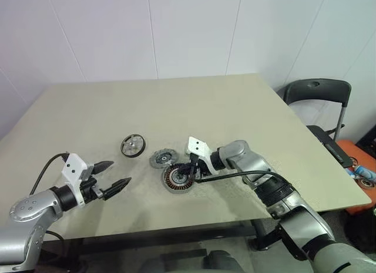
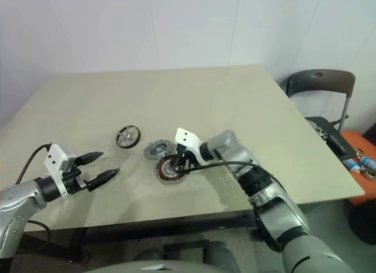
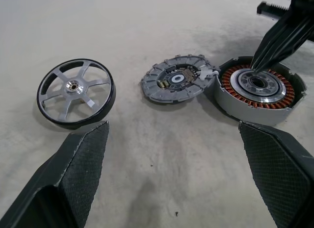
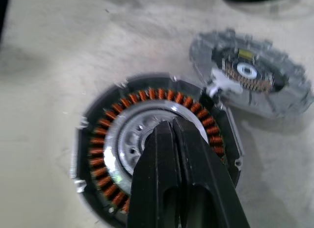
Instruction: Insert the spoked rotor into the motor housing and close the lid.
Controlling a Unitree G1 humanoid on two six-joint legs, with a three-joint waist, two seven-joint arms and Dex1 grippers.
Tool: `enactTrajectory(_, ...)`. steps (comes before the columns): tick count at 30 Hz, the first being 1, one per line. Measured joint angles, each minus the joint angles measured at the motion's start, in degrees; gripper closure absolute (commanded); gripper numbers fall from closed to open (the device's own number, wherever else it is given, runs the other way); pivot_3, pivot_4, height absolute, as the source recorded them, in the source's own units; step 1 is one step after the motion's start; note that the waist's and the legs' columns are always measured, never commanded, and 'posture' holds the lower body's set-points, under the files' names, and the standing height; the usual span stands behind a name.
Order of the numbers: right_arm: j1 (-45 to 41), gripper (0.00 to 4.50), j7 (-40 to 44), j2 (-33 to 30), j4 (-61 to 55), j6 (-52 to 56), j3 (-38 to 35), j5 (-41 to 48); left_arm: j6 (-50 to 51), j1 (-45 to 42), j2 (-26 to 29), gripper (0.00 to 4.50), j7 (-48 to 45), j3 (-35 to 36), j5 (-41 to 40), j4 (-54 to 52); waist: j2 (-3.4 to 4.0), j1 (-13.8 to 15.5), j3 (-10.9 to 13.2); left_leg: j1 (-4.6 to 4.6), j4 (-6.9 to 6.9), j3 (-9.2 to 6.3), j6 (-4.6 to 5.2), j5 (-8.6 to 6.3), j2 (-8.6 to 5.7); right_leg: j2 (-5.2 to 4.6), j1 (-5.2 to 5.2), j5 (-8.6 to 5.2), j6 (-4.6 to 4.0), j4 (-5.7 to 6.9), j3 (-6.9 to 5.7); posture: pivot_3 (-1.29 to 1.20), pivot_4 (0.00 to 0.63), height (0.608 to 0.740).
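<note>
A: How many round parts are counted on the bench?

B: Three are counted. One spoked rotor is laid flat toward the robot's left. One lid, grey and notched at the edge, is laid flat in the middle. One motor housing, with its ring of copper windings facing up, is placed at the right of the row.

A: How are they set against each other?

B: The lid is seen just beside the housing, touching or nearly touching its rim in the left wrist view. The rotor is kept well apart from both. Nothing is seated in the housing.

A: And the end effectors?

B: Two are seen. The left end effector is held above the bench near its front edge, its two black fingers spread wide apart, with nothing between them. The right end effector is pointed down over the housing, its two fingers pressed together, with the tips at the silver centre. Nothing is seen clamped between them; whether the tips touch the centre cannot be told.

A: Anything else?

B: One dark chair is seen beyond the bench's right edge.
</note>
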Motion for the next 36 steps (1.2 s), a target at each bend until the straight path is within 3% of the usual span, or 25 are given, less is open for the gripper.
enactTrajectory(6, -0.01, 4.45, -0.33, 0.7, 1.62, -2.24, -0.34, -0.88, -0.01, -0.1, -0.31, 0.0, 0.53, -0.44, 0.0, -0.2, -0.01, -0.13, -0.03, 0.17, 0.01, -0.01, -0.03, 0.02, 0.01, 0.02, 0.11, 0.0, -0.01, 0.1, 0.0, 0.0, 0.0, 0.74)
enactTrajectory(19, -1.36, 4.45, 1.49, 1.25, -1.28, 3.63, -6.2, 4.71, -0.07, -0.64, -0.37, 0.0, 1.16, -1.73, 0.0, -0.21, 0.02, -0.01, -0.01, -0.04, -0.08, 0.0, -0.04, 0.02, 0.0, 0.0, -0.07, 0.0, -0.01, -0.01, 0.0, 0.0, 0.0, 0.74)
enactTrajectory(28, -0.6, 4.45, 3.05, -2.69, -3.21, 3.06, -6.09, 4.69, 0.08, 0.23, -2.05, 0.0, 3.38, -1.1, -0.41, -0.21, 0.02, 0.04, 0.01, -0.09, -0.09, 0.0, -0.03, 0.01, -0.01, -0.03, -0.1, 0.0, -0.01, -0.05, 0.0, 0.0, 0.0, 0.74)
enactTrajectory(31, -0.21, 3.9, 5.1, -5.52, -5.91, 3.29, -6.1, 4.95, 0.45, 1.04, -2.41, 0.0, 5.29, -0.32, -0.4, -0.08, 0.02, 0.05, 0.01, -0.16, -0.09, -0.01, -0.03, 0.01, -0.01, -0.02, -0.17, 0.0, 0.0, -0.05, -0.01, 0.0, 0.0, 0.74)
enactTrajectory(36, 0.85, 2.24, 8.18, -9.47, -10.41, 4.0, -6.15, 5.96, 7.03, 0.89, -4.4, 0.0, 8.82, 2.55, -5.48, 0.19, 0.01, 0.06, 0.02, -0.16, -0.08, -0.01, -0.02, 0.01, 0.0, -0.01, -0.16, 0.01, 0.01, -0.04, -0.01, 0.0, 0.0, 0.74)
